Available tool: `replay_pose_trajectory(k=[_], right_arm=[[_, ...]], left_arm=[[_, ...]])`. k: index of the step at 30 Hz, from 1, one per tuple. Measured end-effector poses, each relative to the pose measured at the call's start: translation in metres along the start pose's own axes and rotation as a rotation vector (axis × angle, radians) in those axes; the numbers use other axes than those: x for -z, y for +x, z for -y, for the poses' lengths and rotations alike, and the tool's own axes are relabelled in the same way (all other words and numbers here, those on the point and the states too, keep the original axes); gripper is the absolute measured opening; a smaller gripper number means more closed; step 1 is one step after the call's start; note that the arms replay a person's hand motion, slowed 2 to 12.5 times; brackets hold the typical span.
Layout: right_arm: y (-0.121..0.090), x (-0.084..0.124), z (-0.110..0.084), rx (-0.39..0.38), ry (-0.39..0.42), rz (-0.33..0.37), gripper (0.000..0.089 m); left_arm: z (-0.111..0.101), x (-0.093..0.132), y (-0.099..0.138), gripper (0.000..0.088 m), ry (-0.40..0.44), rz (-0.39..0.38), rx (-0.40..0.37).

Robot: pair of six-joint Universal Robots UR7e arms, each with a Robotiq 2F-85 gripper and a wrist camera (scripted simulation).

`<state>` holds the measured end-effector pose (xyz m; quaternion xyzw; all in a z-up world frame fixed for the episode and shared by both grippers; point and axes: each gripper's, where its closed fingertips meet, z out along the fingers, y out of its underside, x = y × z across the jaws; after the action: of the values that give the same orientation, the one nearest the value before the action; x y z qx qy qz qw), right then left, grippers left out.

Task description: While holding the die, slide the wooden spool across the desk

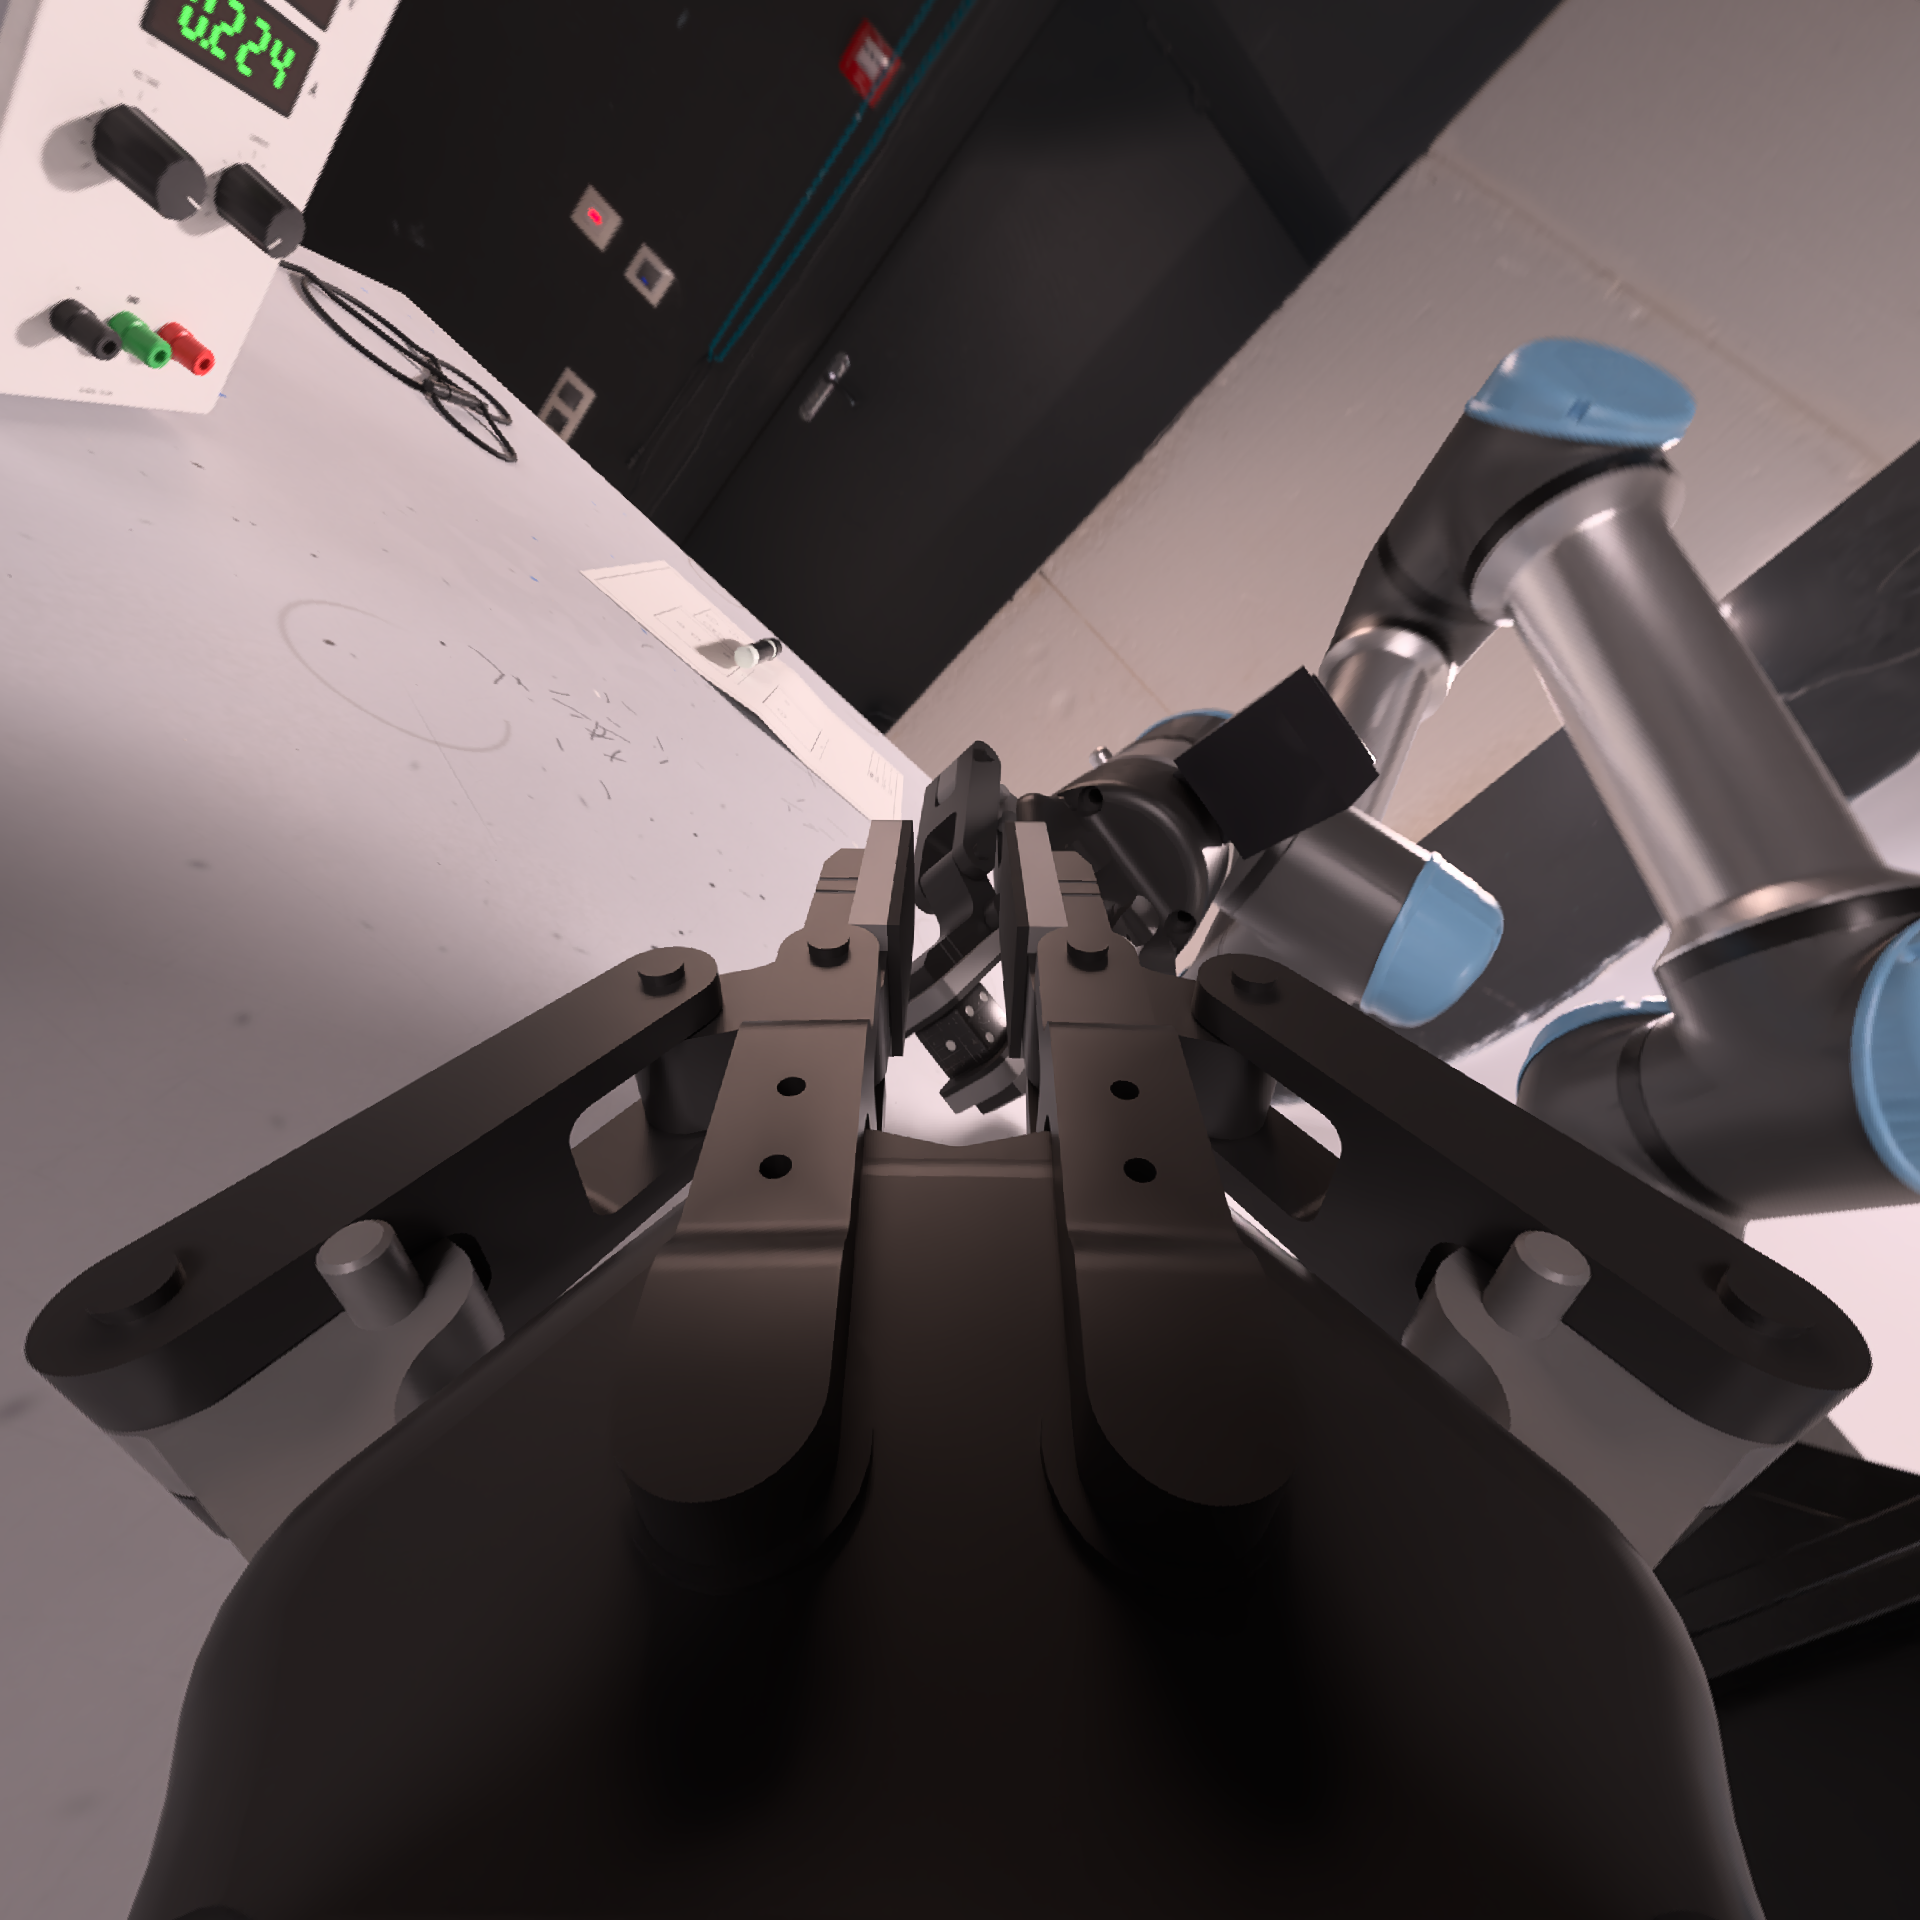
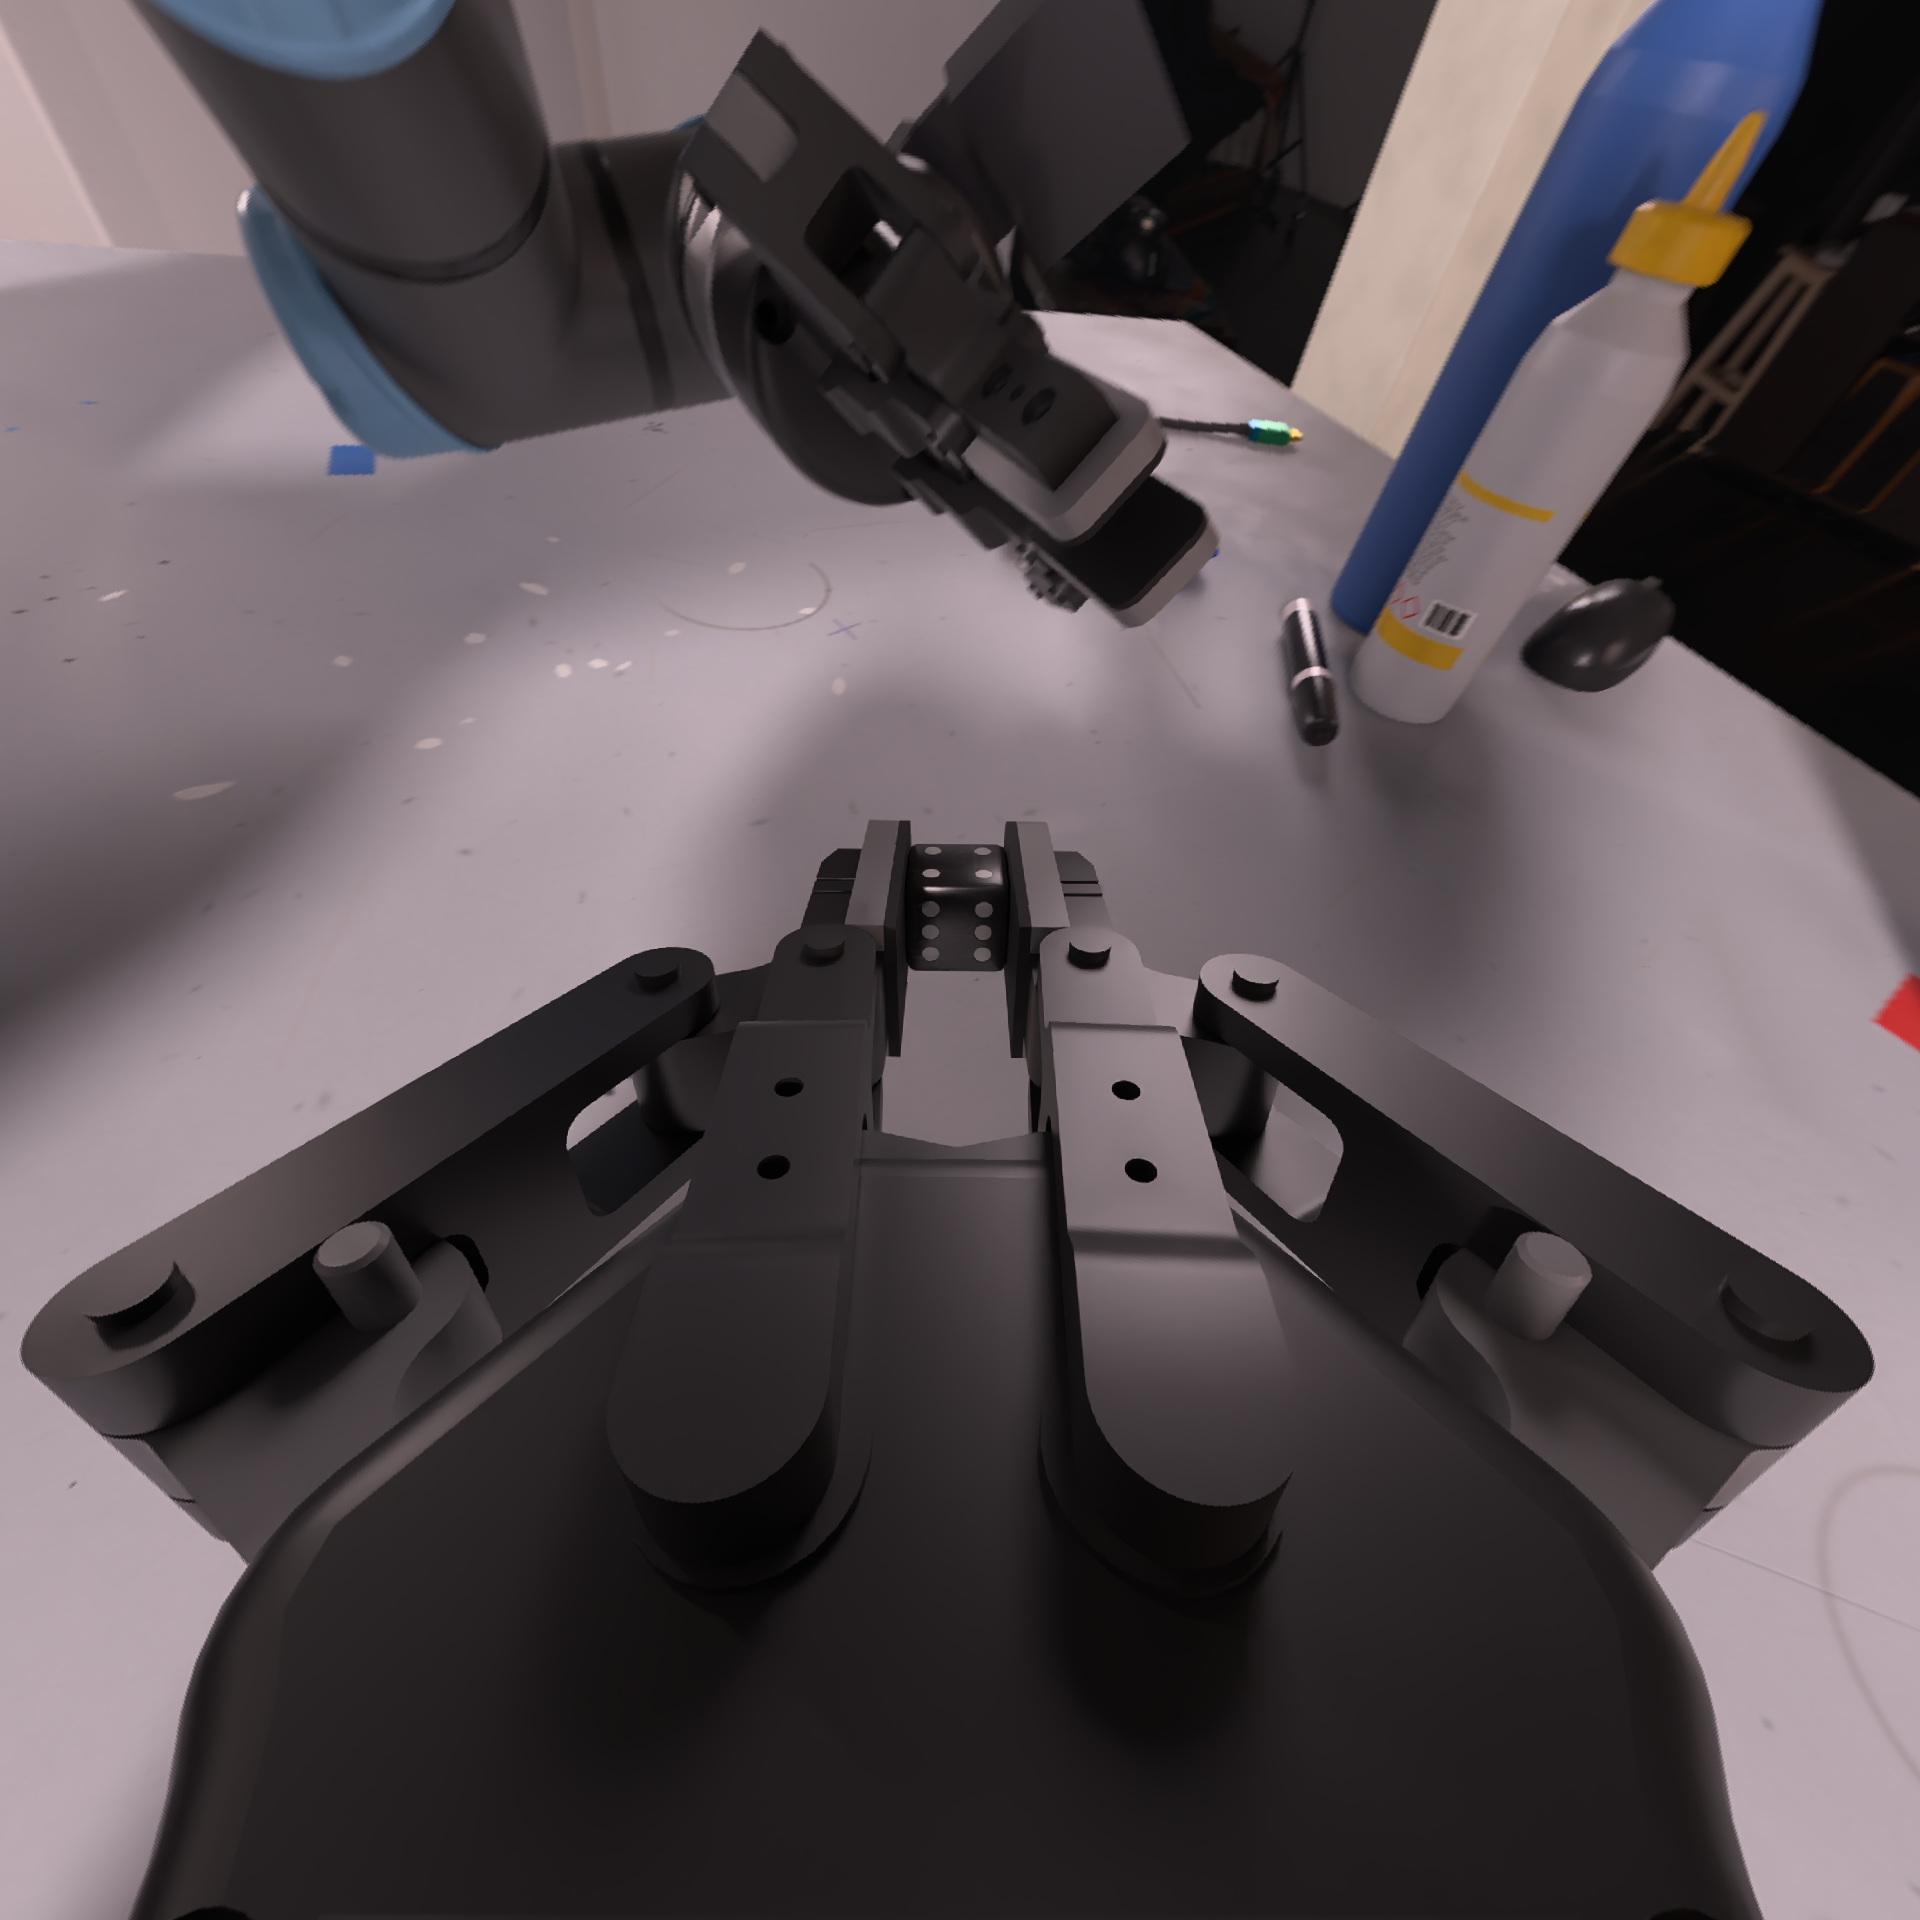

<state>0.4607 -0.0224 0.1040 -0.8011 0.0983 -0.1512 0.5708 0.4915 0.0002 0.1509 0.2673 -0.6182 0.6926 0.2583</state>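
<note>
Right gripper clamps black die above bench, keeping it secure. Left gripper nearly closed, empty, free for pushing. Spool unseen.

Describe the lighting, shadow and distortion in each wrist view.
Left wrist view: wide-angle tilt slants the desk; the left gripper body sits in deep shadow.
Right wrist view: soft arm shadows cross the desk; the die is sharp; the white bottle leans from distortion.
</note>
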Motion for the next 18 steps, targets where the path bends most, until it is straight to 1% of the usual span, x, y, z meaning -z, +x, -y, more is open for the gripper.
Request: replay_pose_trajectory(k=[4,7,12,18], right_arm=[[-0.013,-0.004,-0.010,-0.014,-0.033,0.097,0.0159],[-0.020,-0.007,-0.019,-0.008,-0.067,0.142,0.0159],[-0.029,-0.012,-0.032,0.014,-0.128,0.181,0.0159],[-0.036,-0.013,-0.043,0.037,-0.182,0.208,0.0159]], left_arm=[[-0.002,0.002,0.005,0.0144,-0.076,0.010,-0.082],[-0.003,0.004,0.007,0.0136,-0.135,0.026,-0.143],[-0.016,0.008,0.004,0.0124,-0.255,0.090,-0.250],[-0.046,0.016,-0.013,0.0122,-0.418,0.187,-0.363]])
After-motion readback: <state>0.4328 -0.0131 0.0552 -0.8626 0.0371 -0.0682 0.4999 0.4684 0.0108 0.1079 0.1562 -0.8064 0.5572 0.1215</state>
